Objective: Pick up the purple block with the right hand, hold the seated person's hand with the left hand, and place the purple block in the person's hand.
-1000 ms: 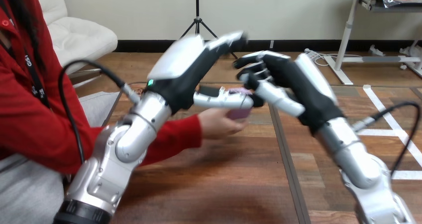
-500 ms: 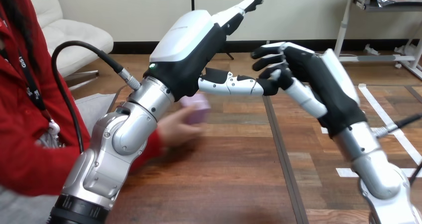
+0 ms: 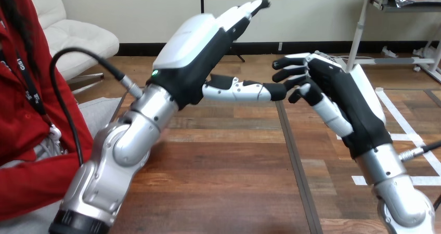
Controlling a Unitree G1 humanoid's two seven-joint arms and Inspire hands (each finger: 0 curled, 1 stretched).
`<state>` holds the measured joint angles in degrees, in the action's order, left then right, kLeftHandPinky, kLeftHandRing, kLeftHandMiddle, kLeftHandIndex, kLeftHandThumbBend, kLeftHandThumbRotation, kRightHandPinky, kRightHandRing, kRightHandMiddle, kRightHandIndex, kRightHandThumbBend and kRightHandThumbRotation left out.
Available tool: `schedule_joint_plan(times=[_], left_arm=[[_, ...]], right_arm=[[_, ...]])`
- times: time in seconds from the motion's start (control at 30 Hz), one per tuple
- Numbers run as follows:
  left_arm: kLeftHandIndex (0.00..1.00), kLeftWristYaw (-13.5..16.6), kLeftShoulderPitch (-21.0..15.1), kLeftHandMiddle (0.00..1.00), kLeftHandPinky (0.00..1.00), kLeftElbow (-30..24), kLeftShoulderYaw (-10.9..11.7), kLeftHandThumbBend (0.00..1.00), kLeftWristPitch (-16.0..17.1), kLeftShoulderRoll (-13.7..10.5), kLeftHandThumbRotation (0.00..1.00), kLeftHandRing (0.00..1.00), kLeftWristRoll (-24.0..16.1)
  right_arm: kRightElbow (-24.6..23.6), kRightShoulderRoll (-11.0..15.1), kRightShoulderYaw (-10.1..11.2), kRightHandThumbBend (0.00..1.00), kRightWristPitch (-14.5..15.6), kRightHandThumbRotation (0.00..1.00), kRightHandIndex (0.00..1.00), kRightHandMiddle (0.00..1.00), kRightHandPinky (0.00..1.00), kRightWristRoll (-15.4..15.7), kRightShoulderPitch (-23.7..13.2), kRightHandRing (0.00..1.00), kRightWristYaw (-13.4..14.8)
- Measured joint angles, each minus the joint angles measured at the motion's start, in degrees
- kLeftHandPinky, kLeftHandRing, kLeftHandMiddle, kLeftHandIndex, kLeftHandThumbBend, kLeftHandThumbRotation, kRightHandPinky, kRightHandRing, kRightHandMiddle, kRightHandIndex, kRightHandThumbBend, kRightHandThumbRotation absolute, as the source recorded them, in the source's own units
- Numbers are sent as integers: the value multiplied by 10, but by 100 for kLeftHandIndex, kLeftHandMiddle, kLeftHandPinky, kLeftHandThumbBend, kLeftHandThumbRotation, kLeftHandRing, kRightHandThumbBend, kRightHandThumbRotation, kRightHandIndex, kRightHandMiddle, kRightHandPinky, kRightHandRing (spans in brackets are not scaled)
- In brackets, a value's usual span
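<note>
Table (image 3: 223,184) of dark wood lies nearest, a person's red sleeve (image 3: 31,177) at its left edge. Above it the left hand (image 3: 195,52) holds its fingers straight and together, thumb pointing at the right hand (image 3: 340,96) just beside it, whose loosely spread fingers grip nothing. Where the purple block lies cannot be told.
</note>
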<state>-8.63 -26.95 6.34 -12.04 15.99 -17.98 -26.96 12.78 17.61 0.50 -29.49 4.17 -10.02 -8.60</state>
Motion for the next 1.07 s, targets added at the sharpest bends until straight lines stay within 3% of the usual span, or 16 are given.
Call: schedule_joint_plan(times=[0.13, 0.4, 0.73, 0.9, 1.07], left_arm=[[94, -5, 13, 95, 75, 7, 3, 90, 13, 0, 80, 96, 28], [91, -19, 40, 92, 74, 46, 12, 79, 62, -1, 80, 91, 95], [82, -50, 79, 83, 70, 136, 32, 67, 143, -1, 77, 80, 184], [78, -63, 96, 80, 67, 197, 45, 67, 187, -1, 78, 77, 219], [75, -88, 117, 79, 67, 248, 63, 74, 212, 0, 78, 77, 261]], right_arm=[[0, -7, 2, 87, -2, 100, 68, 66, 49, -30, 10, 60, -4], [20, -35, 11, 84, -14, 100, 71, 69, 53, -124, 23, 64, -49], [75, -59, 24, 82, -23, 100, 73, 71, 60, -178, 34, 68, -98], [108, -70, 33, 83, -23, 100, 73, 71, 61, -202, 41, 68, -117], [143, -81, 45, 81, -23, 100, 73, 72, 61, -225, 47, 69, -136]])
